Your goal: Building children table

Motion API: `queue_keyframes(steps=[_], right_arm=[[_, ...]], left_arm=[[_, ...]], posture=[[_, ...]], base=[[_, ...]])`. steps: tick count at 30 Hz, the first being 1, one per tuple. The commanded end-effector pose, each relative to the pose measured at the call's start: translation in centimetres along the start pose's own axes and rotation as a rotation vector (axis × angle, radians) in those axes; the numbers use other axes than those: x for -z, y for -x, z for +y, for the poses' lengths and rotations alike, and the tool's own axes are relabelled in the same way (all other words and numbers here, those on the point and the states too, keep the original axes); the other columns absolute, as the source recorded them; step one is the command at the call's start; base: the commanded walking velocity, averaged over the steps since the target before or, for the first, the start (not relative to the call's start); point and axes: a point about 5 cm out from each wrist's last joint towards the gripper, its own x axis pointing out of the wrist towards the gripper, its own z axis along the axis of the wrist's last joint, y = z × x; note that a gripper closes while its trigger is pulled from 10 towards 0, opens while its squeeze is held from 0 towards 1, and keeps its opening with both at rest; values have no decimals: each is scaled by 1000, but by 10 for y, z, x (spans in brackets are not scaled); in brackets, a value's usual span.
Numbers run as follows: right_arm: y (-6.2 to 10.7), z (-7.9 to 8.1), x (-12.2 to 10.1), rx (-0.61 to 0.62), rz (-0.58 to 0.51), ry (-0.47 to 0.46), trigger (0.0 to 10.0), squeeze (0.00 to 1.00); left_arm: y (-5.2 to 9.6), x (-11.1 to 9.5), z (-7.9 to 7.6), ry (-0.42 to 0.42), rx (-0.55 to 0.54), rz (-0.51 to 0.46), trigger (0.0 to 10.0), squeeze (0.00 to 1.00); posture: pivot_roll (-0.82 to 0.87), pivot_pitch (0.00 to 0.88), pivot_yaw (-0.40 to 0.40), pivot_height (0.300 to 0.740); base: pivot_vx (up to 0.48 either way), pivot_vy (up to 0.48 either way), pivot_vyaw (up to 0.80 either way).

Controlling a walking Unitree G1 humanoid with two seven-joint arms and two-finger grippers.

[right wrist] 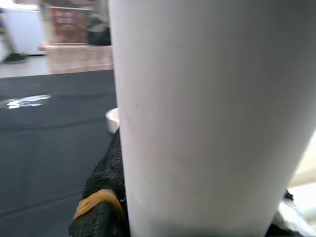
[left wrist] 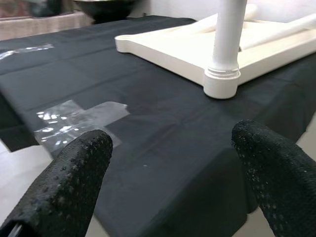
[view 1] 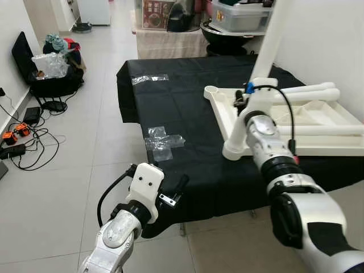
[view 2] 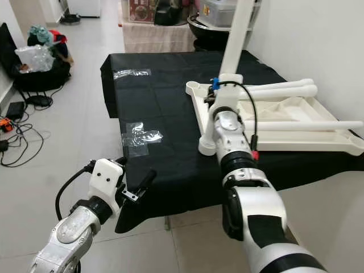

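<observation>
A white children's table (view 1: 223, 111) lies upside down on a black-draped table (view 1: 170, 108). One white leg (view 1: 267, 45) stands in its near left corner socket (left wrist: 221, 85), leaning slightly. My right gripper (view 1: 248, 98) is shut around this leg partway up. In the right wrist view the leg (right wrist: 207, 113) is very close, with a black finger (right wrist: 106, 182) against it. Three more legs (view 1: 310, 91) (view 1: 321, 129) lie across the upturned top. My left gripper (left wrist: 170, 163) hangs open and holds nothing, low before the draped table's front edge (view 1: 187, 210).
Clear tape patches (view 1: 163, 142) (view 1: 149, 78) stick to the black cloth. A black bag with bundled things (view 1: 51, 77) and cables (view 1: 23, 142) lie on the tiled floor at the left. A storage bin (view 1: 242, 17) stands behind, and a white wall (view 1: 324, 40) rises at the right.
</observation>
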Motion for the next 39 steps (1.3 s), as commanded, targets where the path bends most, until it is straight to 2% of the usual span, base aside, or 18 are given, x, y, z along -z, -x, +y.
queue_keyframes(steps=[1, 3, 5, 9, 11, 13, 14, 15, 16, 17, 18, 22, 24, 28, 29, 31, 33, 39], right_arm=[[-1, -14, 4, 54, 40, 124, 10000, 0], [-2, -16, 5, 57, 50, 110, 10000, 0], [-1, -3, 9, -118, 80, 11, 10000, 0], [1, 7, 11, -212, 86, -9, 10000, 0], [4, 16, 16, -322, 111, -29, 10000, 0], [4, 16, 16, -322, 111, -29, 10000, 0], [8, 24, 23, -437, 139, -22, 10000, 0], [8, 24, 23, -437, 139, -22, 10000, 0], [13, 29, 30, -549, 158, -3, 10000, 0], [13, 29, 30, -549, 158, -3, 10000, 0], [17, 28, 35, -614, 173, 13, 10000, 0], [19, 24, 40, -638, 192, 26, 10000, 0], [17, 12, 38, -667, 211, 37, 10000, 0], [16, 5, 35, -679, 212, 52, 10000, 0], [14, 0, 34, -627, 210, 49, 10000, 1000], [14, 0, 34, -627, 210, 49, 10000, 1000], [10, -7, 33, -506, 193, 55, 10000, 1000], [8, -6, 31, -431, 166, 39, 10000, 1000]], left_arm=[[0, -1, 0, -15, 1, -5, 10000, 0], [0, -1, 0, -16, 0, -5, 10000, 0], [-1, -2, -1, -14, 1, -7, 10000, 0], [-1, -2, -1, -14, 3, -6, 10000, 0], [-1, -1, -1, -14, 4, -5, 10000, 0], [-1, -1, -1, -14, 4, -5, 10000, 0], [-1, -1, -1, -14, 4, -6, 10000, 0], [-1, -1, -1, -14, 4, -6, 10000, 0], [-1, -1, -1, -14, 5, -6, 10000, 0], [-1, -1, -1, -14, 5, -6, 10000, 0], [-1, -1, -1, -15, 5, -6, 10000, 0], [-1, -1, -1, -14, 5, -6, 10000, 0], [-2, -2, -1, -14, 10, -7, 10000, 0], [-2, -2, -2, -14, 12, -7, 10000, 0], [-3, -2, -1, -13, 12, -7, 10000, 0], [-3, -2, -1, -13, 12, -7, 10000, 0], [-3, -2, -2, -12, 13, -6, 10000, 0], [-3, -2, -3, -10, 14, -8, 10000, 0]], posture=[[35, 33, -94, 740], [35, 33, -94, 740], [36, 32, -92, 740], [33, 31, -93, 740], [33, 31, -93, 740], [33, 31, -93, 740], [32, 34, -92, 740], [32, 34, -92, 740], [32, 33, -93, 740], [32, 33, -93, 740], [32, 34, -92, 740], [31, 33, -91, 740], [28, 39, -88, 740], [27, 41, -87, 740], [26, 42, -86, 740], [26, 42, -86, 740], [23, 43, -82, 740], [24, 46, -83, 740]], base=[[0, 0, 0], [0, 0, 0], [0, 0, 0], [0, 0, 0], [0, 0, 0], [0, 0, 0], [0, 0, 0], [0, 0, 0], [0, 0, 0], [0, 0, 0], [0, 0, 0], [0, 0, 0], [0, 0, 0], [0, 0, 0], [0, 0, 0], [0, 0, 0], [0, 0, 0], [0, 0, 0]])
